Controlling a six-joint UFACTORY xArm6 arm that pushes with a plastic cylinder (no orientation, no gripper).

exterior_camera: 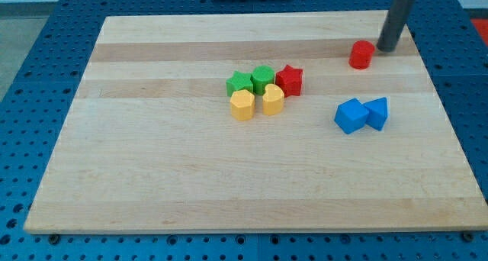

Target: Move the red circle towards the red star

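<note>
The red circle [361,54] lies near the view's top right of the wooden board [152,177]. My tip [387,49] stands just to its right, close beside it, perhaps touching. The red star [290,80] lies left of and a little below the circle, at the right end of a cluster of blocks in the board's middle.
Beside the red star are a green round block [263,78] and, left of that, a green star [239,84], with a yellow hexagon [242,104] and a yellow block [273,99] below them. A blue cube [351,115] and a blue triangular block [377,112] lie below the red circle.
</note>
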